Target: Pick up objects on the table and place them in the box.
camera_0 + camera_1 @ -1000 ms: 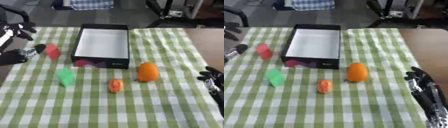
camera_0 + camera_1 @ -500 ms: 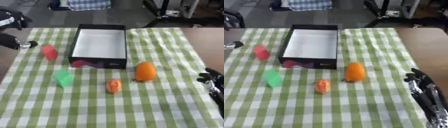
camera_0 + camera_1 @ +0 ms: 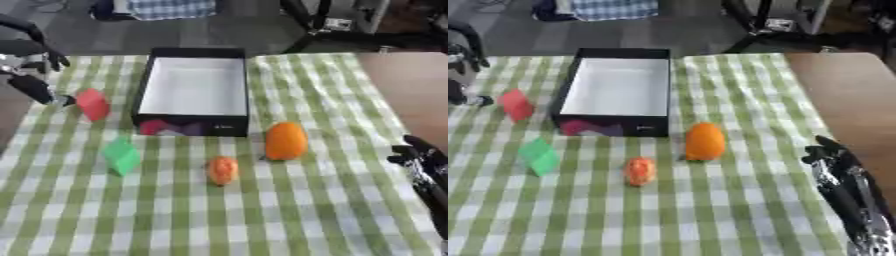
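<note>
- Four loose objects sit on the green-and-white checked tablecloth [image 3: 332,200] that I am working over, none of them in the box yet.
- The black box [image 3: 196,91] with its white inside stands upright in the middle of the far half of the cloth; I see nothing in it.
- A red block [image 3: 93,104] stands tilted just left of the box, apart from its wall.
- A green block [image 3: 122,155] lies nearer to me, below the red one and left of the box's front corner.
- A small orange-red rounded thing [image 3: 222,170] sits in front of the box; I cannot make out what it is.
- An orange [image 3: 286,141] stands just right of it, near the box's front right corner and not touching it.
- My left hand [image 3: 33,88] hangs at the left edge, close beside the red block; I cannot tell whether it touches the block or how its fingers are set.
- My right hand [image 3: 839,172] rests at the lower right edge, fingers stretched out and relaxed, holding nothing, well apart from the orange.
- Nothing stands between the objects and the box's open top.
- Bare brown tabletop [image 3: 846,85] shows right of the cloth; dark chair legs and a checked cloth bundle lie beyond the far edge.
</note>
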